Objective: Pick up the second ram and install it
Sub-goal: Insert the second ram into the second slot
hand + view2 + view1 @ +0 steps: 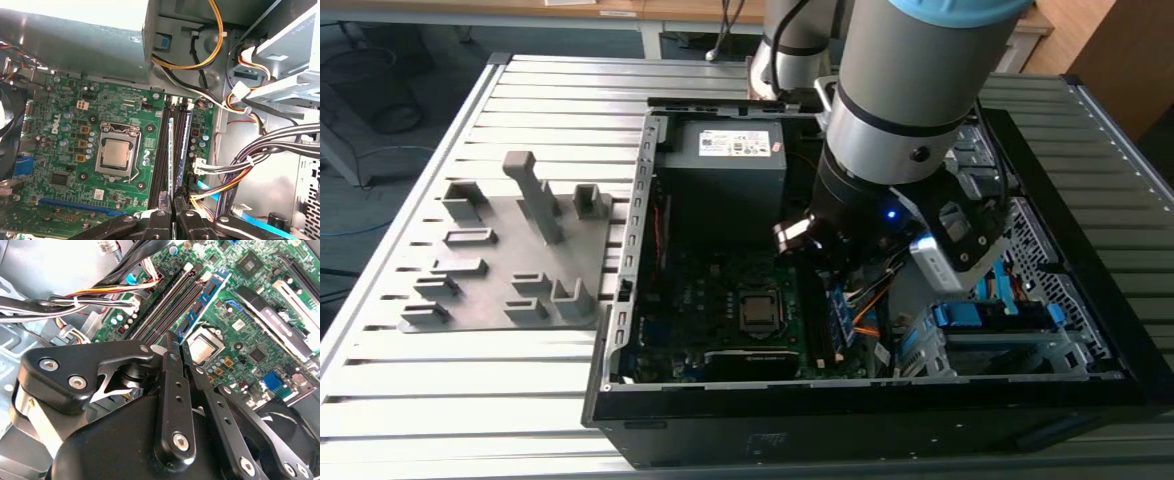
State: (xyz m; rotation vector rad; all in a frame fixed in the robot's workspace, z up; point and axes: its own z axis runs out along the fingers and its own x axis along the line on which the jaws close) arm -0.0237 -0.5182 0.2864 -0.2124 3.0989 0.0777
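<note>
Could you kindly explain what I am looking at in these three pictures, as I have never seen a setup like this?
A grey robot arm reaches into an open black computer case lying on a slatted metal table. The exterior view looks from off the arm; both wrist views ride near its black gripper, whose fingers are closed on a memory stick. Below lies the green motherboard with its silver processor. The blue-green memory stick is held above the slots, in line with the gripper. Beside the case sits a grey plastic fixture tray.
</note>
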